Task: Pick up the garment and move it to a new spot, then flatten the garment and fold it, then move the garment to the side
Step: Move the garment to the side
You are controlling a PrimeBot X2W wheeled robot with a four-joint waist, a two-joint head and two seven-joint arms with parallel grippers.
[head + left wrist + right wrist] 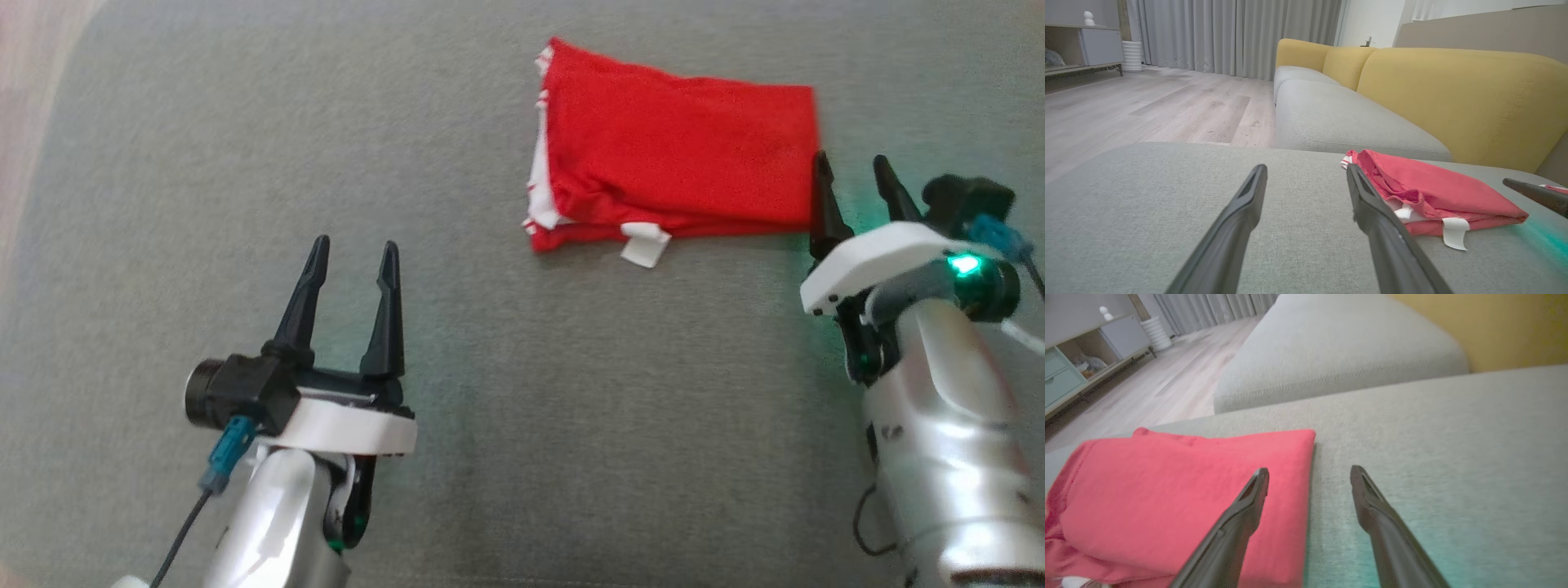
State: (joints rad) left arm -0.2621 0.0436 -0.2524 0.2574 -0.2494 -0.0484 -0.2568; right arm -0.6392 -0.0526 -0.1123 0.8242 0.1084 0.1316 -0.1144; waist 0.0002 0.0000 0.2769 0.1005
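- Left gripper hung open and empty over the grey cushion.
- Right gripper stood open at the edge of the folded red garment.
- Its white label seemed blank, though blurred.

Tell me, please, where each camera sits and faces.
Head view: on the head, looking down at the grey cushion and folded red garment; left gripper and right gripper show.
Left wrist view: on the left wrist, looking along its fingers toward the yellow sofa back.
Right wrist view: on the right wrist, its fingers straddling the garment's edge.
All share the garment.
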